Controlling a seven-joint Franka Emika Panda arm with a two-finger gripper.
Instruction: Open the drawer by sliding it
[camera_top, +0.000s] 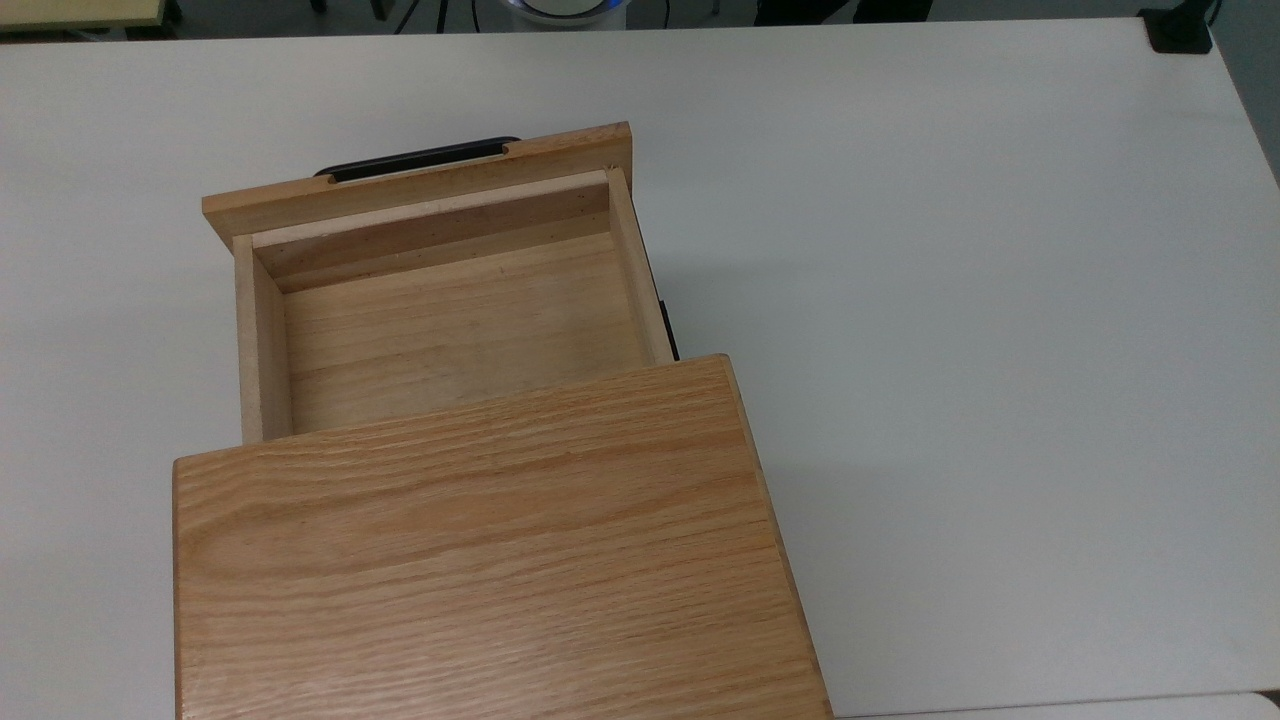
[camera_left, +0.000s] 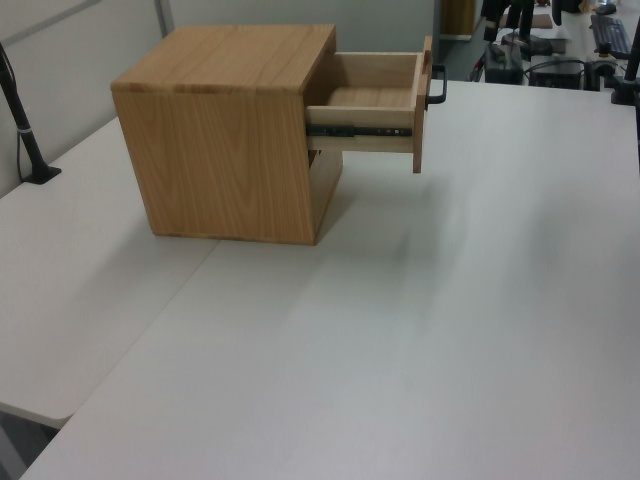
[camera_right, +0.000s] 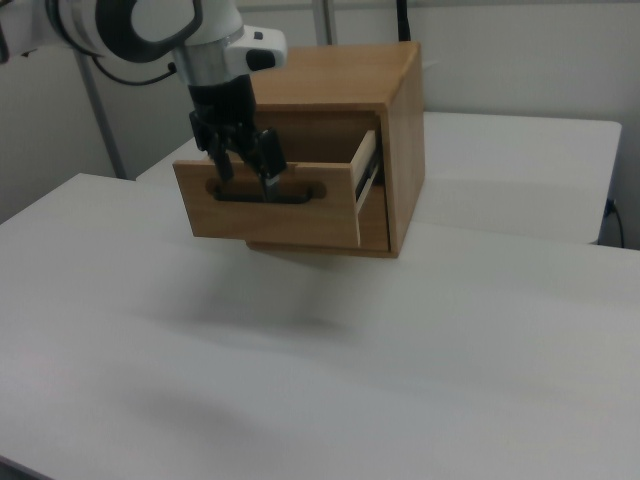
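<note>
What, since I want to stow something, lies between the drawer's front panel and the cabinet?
In the top view, just the drawer's own bare floor, between front panel and cabinet.

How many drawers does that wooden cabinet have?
1: the drawer is pulled out at the top of the cabinet; the recess beneath it may hide another.

Arm (camera_right: 140, 25): white rounded shells, dark grey joint ring. Silver wrist collar above black hand (camera_right: 245, 168) with two black fingers (camera_right: 269, 160).
</note>
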